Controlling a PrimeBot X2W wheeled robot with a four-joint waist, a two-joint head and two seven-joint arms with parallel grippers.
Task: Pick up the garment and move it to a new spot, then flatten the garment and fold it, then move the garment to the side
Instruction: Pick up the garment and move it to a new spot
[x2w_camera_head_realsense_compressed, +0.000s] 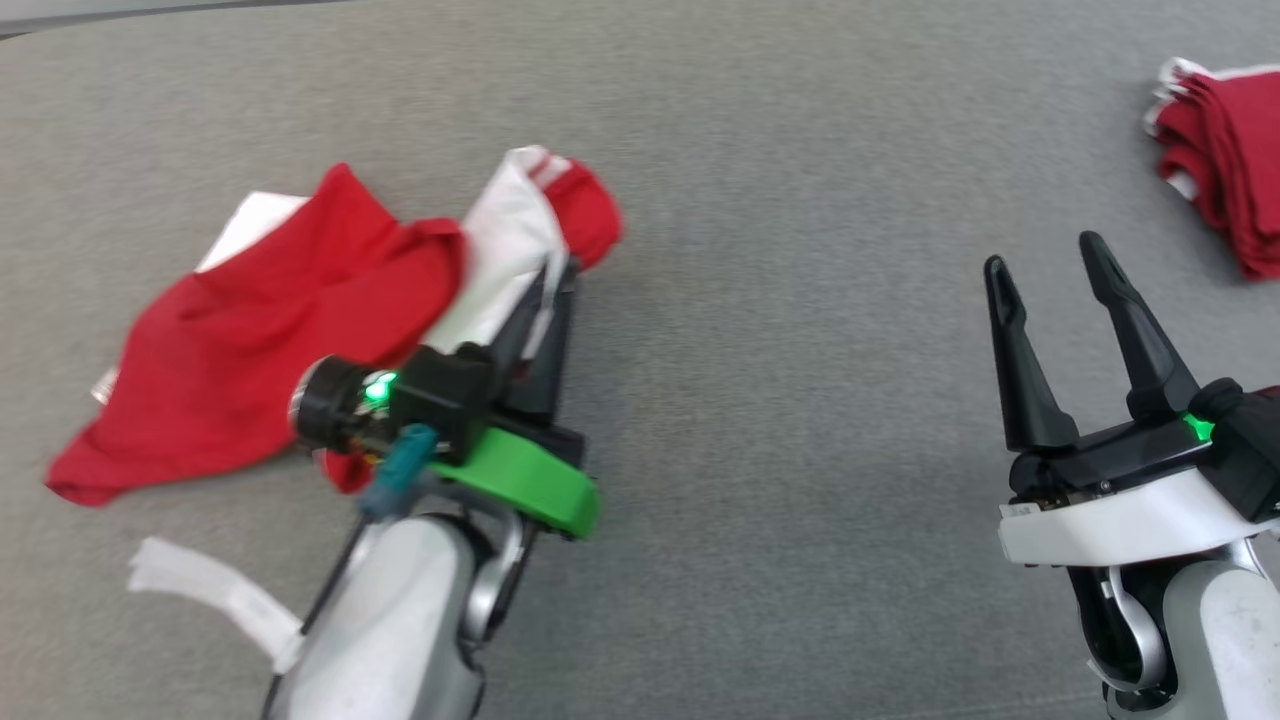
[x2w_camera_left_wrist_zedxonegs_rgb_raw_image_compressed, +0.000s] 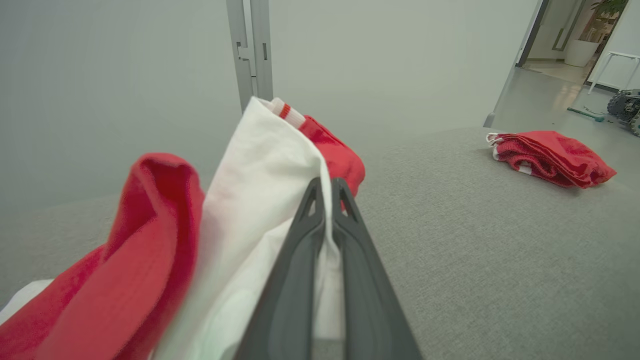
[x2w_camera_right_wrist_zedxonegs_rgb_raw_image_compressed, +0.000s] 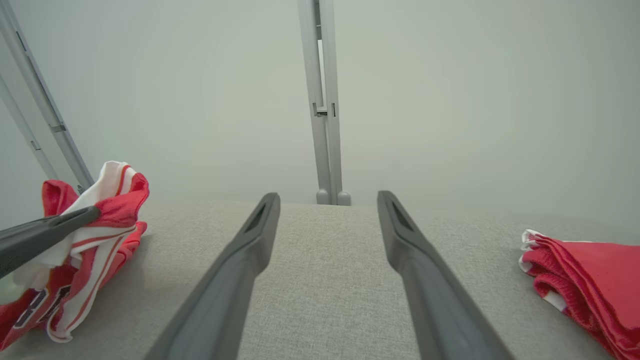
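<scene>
The left claw (x2w_camera_left_wrist_zedxonegs_rgb_raw_image_compressed: 326, 186) is clamped on a white fold of the garment (x2w_camera_head_realsense_compressed: 280, 330), its two dark fingers pressed together with cloth pinched between them. The fingers are hard, smooth and tapered, each with a slot near the tip. The garment is a limp red jersey with white panels, a ribbed red-and-white trim at the raised end and dark lettering lower down. The pinched part stands bunched above the claw, while the red bulk trails off to the robot's left and rests on the tabletop (x2w_camera_head_realsense_compressed: 780, 300).

This looks like the first step: the garment is picked up and is to be moved to a new spot. The next move probably calls for opening the left claw and letting the cloth down roughly where it already lies. The soft knit will likely sag and fold on itself, so it will need spreading.

The right claw (x2w_camera_head_realsense_compressed: 1043, 255) hovers over the tabletop with its fingers wide apart and holds nothing, well apart from the garment. The tabletop is covered in a matte grey weave.

Farther off at the right lies a folded stack (x2w_camera_head_realsense_compressed: 1225, 160) of similar red cloth with white edges.
</scene>
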